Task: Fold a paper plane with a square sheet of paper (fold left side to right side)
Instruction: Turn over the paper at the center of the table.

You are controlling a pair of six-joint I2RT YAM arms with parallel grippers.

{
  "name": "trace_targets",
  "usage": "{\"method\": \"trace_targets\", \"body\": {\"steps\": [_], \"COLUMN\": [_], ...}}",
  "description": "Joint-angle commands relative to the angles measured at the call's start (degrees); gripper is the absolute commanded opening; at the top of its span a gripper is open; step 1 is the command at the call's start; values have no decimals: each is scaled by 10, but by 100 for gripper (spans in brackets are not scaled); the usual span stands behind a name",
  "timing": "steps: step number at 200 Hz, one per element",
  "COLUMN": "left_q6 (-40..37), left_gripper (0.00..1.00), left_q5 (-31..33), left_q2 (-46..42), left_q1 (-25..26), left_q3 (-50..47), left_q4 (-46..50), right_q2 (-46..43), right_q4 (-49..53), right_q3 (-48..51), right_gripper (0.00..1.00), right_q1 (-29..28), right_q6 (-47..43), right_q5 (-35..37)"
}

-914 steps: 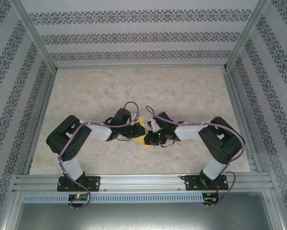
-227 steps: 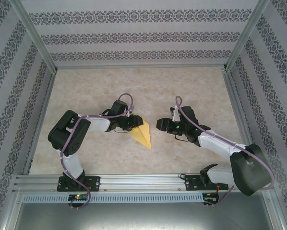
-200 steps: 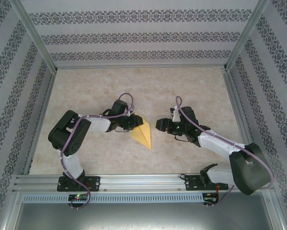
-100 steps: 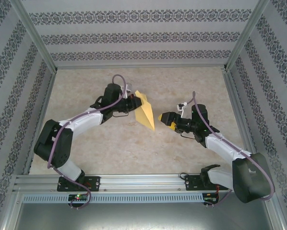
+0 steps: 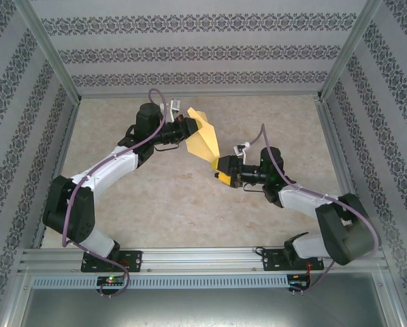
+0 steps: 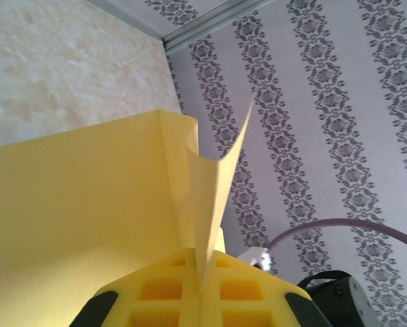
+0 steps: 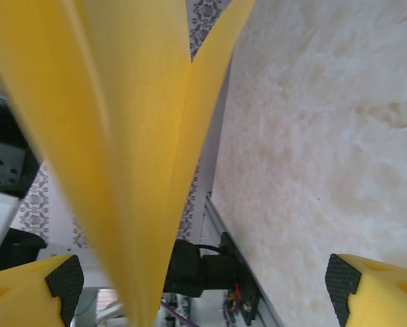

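Paper plane point(image 5: 203, 141), upper centre: probably light, floppy, easily crushed. Pinched at wide end by left gripper point(image 5: 182, 129); right gripper point(image 5: 224, 170) spread wide around tip. Best taken along crease.

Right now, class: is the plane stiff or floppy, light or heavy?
Probably light: the left gripper holds the plane aloft by one end. Likely floppy at its edges: one curls. The crease probably stiffens it lengthwise.
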State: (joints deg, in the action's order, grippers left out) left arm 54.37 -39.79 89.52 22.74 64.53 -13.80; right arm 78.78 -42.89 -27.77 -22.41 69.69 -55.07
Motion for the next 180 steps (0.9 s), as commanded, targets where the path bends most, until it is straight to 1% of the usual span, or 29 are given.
{"method": "trace_targets", "body": {"steps": [1,44,80,93,105,138,147,156,175,180], "left_q6": [34,48,57,54,51,44,41,37,9,-2], "left_gripper": [6,6,6,6,6,7,10,15,31,37], "left_q5": [-24,-27,-24,-21,-21,-20,-19,-19,-9,-3], "left_q2": [-4,-5,-2,-4,-3,-2,-2,-4,-14,-20], "left_q1": [-3,-2,-2,-2,-2,-2,-2,-2,-3,-4], "left_q3": [-9,-33,-54,-57,-57,-57,-59,-59,-57,-56], "left_q4": [-50,-61,-78,-78,-73,-65,-62,-55,-16,3], "right_q2": [27,69,79,79,79,72,69,63,44,37], "right_q4": [-131,-197,-198,-196,-192,-168,-158,-141,-80,-58], "right_q3": [-29,-50,-48,-48,-46,-44,-44,-44,-46,-47], "right_gripper": [84,62,46,41,34,21,18,16,11,9], "right_q1": [-5,-10,-11,-11,-11,-10,-11,-10,-8,-7], "right_q6": [63,101,106,106,103,89,82,71,31,17], "right_q5": [3,6,5,5,7,8,8,8,11,13]}}
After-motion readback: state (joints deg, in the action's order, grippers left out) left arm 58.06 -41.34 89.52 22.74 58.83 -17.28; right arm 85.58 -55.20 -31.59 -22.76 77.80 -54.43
